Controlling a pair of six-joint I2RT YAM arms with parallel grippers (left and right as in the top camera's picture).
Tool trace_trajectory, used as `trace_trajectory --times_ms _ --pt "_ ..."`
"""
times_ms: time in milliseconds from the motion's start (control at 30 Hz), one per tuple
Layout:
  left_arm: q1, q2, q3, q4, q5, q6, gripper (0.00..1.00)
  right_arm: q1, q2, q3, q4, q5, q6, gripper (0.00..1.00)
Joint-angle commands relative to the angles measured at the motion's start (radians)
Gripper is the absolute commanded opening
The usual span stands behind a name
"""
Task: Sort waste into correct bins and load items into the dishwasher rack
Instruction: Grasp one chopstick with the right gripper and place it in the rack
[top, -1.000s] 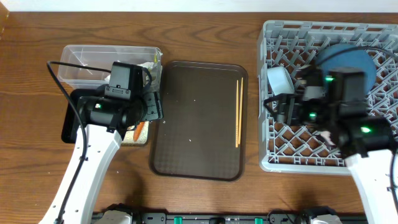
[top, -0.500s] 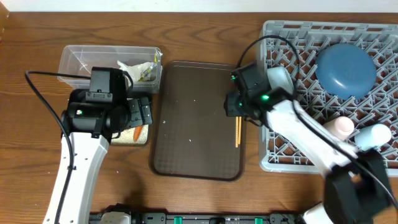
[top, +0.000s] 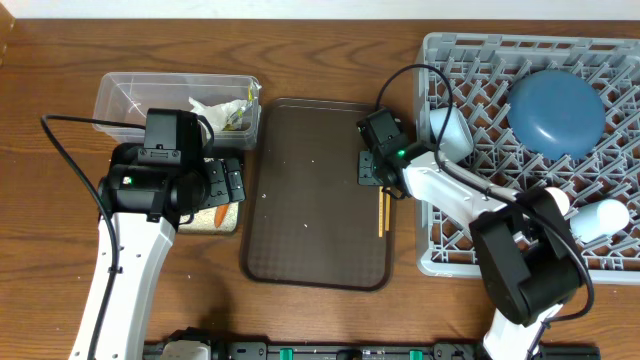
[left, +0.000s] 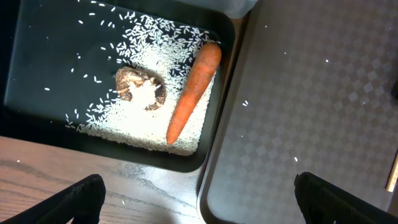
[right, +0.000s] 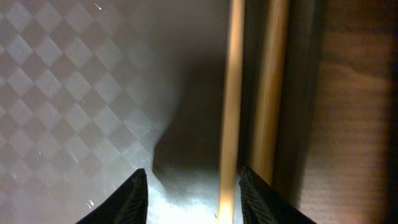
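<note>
Because the two chopsticks (top: 381, 212) lie flat and side by side along the right edge of the brown tray (top: 310, 220), just beside the rack (top: 440, 250), they look awkward to take. They are thin, light, stiff wooden sticks, smooth enough to roll or slip.

The right gripper (top: 372, 168) hangs low over their far end, its fingers parted and holding nothing. In the right wrist view one stick (right: 232, 93) runs up between the fingertips. The other (right: 270, 93) passes by the finger (right: 255, 186) nearer the tray's raised rim (whether under it or just outside it I cannot tell).

Closing here would probably pinch one stick alone and nudge its neighbour aside. Their weight is trifling, so balance matters more than force. A hold near the end would likely let the long sticks swing or scissor. A hold nearer the middle, squeezing across both so they press together, should be steadier. The rim leaves the outer finger little room.

The left gripper (left: 199, 205) hovers wide open and empty over the black tray (left: 37, 62), where the carrot (left: 193, 93) lies on rice (left: 137, 127) beside a brown scrap (left: 140, 90).
</note>
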Motion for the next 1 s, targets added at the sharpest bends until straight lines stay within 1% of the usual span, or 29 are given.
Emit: trace_trajectory --times_ms 0,133,167,233,267,333,367,467,567,733,867,967 --pt "0.004 -0.006 0.009 -0.003 -0.012 0.01 0.98 0.002 0.051 0.007 0.002 0.01 0.013 0.32" --pt "0.004 -0.006 0.009 -0.003 -0.012 0.01 0.98 0.003 0.056 0.007 0.003 0.01 0.01 0.27" --pt "0.004 -0.006 0.009 -0.003 -0.012 0.01 0.98 0.003 0.056 0.007 0.003 0.01 0.01 0.24" --pt "0.004 -0.006 0.009 -0.003 -0.012 0.01 0.98 0.002 0.056 0.007 0.003 0.01 0.01 0.2" --pt "0.004 -0.006 0.009 -0.003 -0.012 0.01 0.98 0.002 0.056 0.007 0.003 0.01 0.011 0.18" --pt "0.004 -0.006 0.009 -0.003 -0.012 0.01 0.98 0.003 0.056 0.007 0.003 0.01 0.01 0.04" --pt "0.004 -0.006 0.009 -0.003 -0.012 0.01 0.98 0.003 0.056 0.007 0.003 0.01 0.01 0.01" --pt "0.004 -0.006 0.009 -0.003 -0.012 0.01 0.98 0.003 0.047 0.011 -0.008 0.01 0.007 0.01" --pt "0.004 -0.006 0.009 -0.003 -0.012 0.01 0.98 0.003 -0.001 0.024 -0.051 -0.005 -0.035 0.01" --pt "0.004 -0.006 0.009 -0.003 -0.012 0.01 0.98 0.002 -0.167 0.027 -0.092 -0.096 -0.142 0.01" --pt "0.004 -0.006 0.009 -0.003 -0.012 0.01 0.98 -0.009 -0.338 0.027 -0.154 -0.098 -0.196 0.01" --pt "0.004 -0.006 0.009 -0.003 -0.012 0.01 0.98 -0.051 -0.455 0.027 -0.19 -0.083 -0.248 0.01"
